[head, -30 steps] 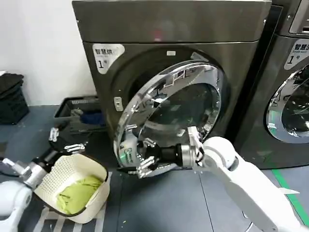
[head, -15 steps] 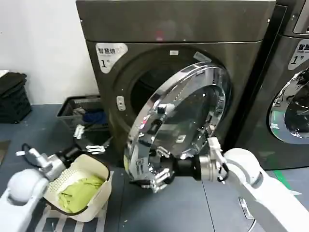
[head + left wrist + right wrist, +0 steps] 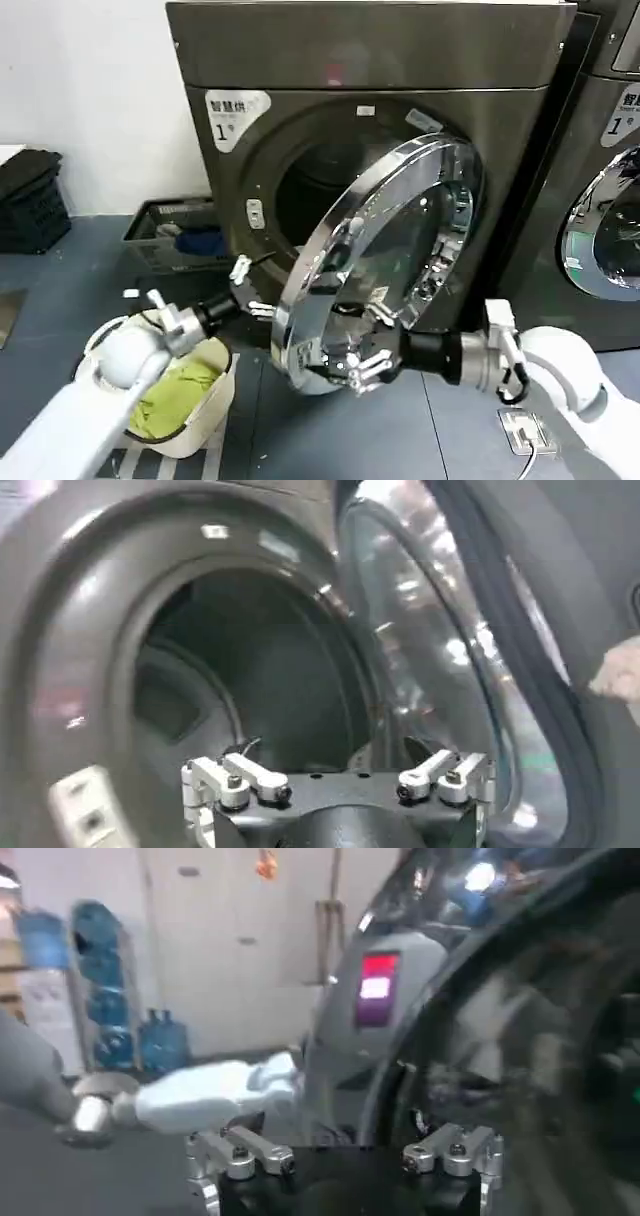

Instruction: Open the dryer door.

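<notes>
The dryer door (image 3: 395, 240), a wide round door with a chrome rim and dark glass, stands partly open, hinged on its right side. Behind it the dark drum opening (image 3: 320, 190) shows. My right gripper (image 3: 365, 368) is open at the door's lower rim on its outer face. The rim (image 3: 400, 1048) runs between its spread fingers. My left gripper (image 3: 245, 290) is open in front of the opening's lower left, beside the door's free edge, holding nothing. In the left wrist view the left gripper (image 3: 335, 758) faces the drum (image 3: 230, 680), with the door's inner side (image 3: 440, 650) next to it.
A cream laundry basket (image 3: 215, 400) with green cloth sits on the floor under my left arm. A dark crate (image 3: 165, 235) stands by the wall at the left. A neighbouring machine (image 3: 600, 230) with its own chrome door stands at the right.
The door has swung wider open. My right gripper has moved right and lower along with its rim. My left arm has risen from the basket toward the opening.
</notes>
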